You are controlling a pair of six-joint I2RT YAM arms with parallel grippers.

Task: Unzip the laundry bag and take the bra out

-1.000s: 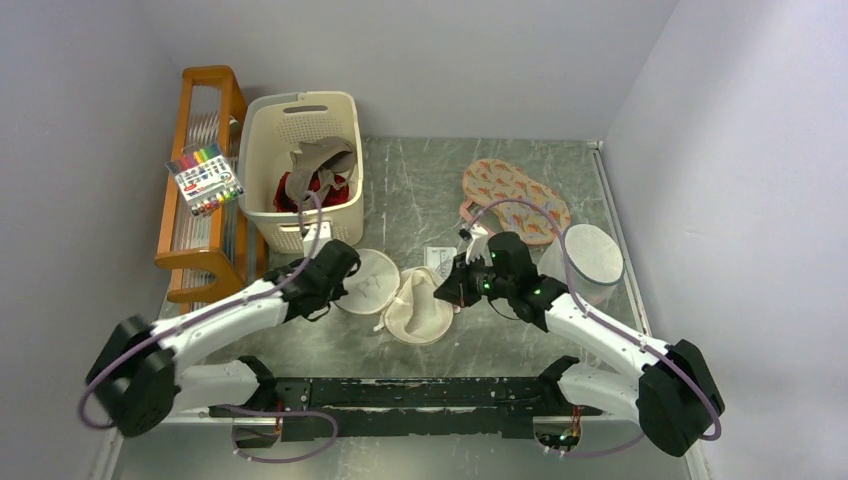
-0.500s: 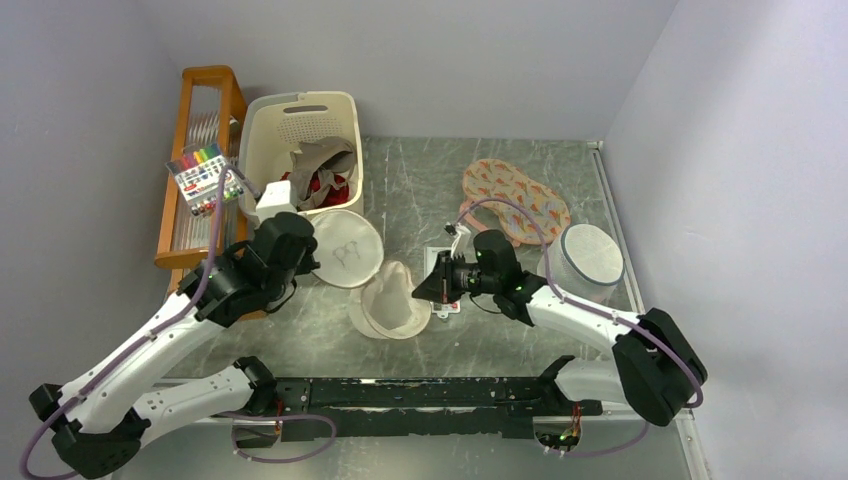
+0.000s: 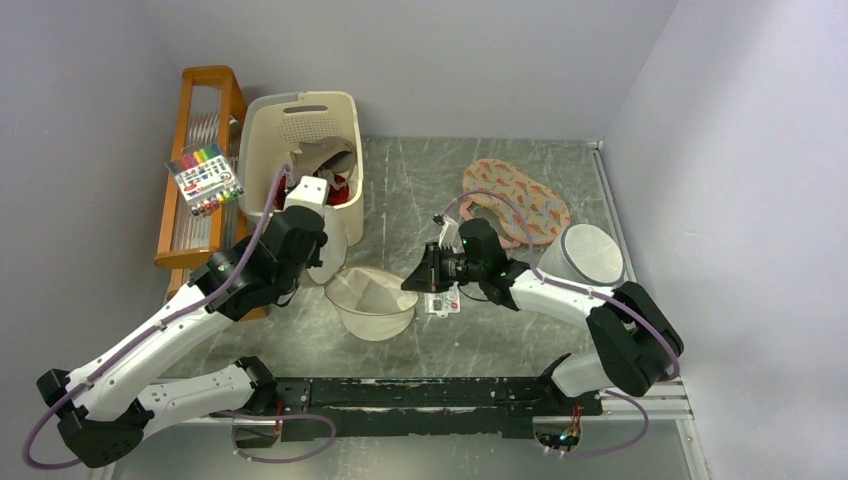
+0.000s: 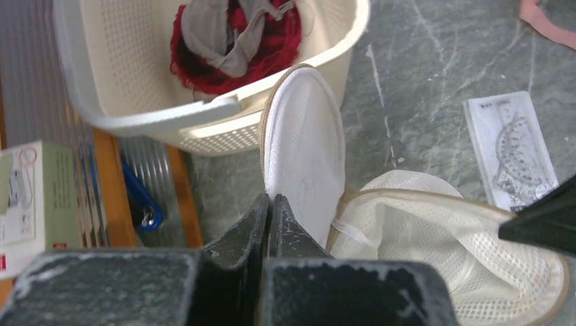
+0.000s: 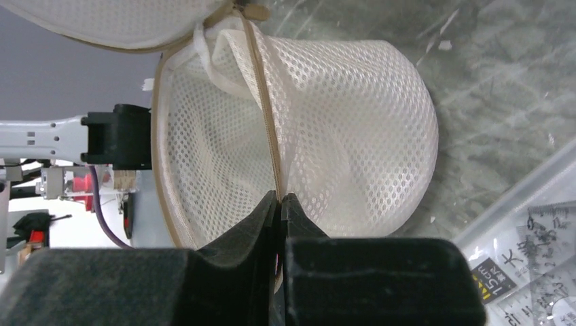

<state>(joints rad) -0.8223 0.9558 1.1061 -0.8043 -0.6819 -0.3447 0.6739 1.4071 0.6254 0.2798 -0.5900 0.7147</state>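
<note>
Cream mesh laundry bag, frame centre, lay unzipped; left gripper pinched its lid, right gripper pinched its rim. Advised: both pinches firm, mouth kept wide.

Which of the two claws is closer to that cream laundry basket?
Left gripper: holds the laundry bag by its flap right beside the basket; right gripper holds its opposite rim, farther off.

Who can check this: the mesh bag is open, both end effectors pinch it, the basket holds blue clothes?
No: the left wrist view shows red and grey clothes in the basket. The open mesh bag is pinched by the left end effector and right end effector.
</note>
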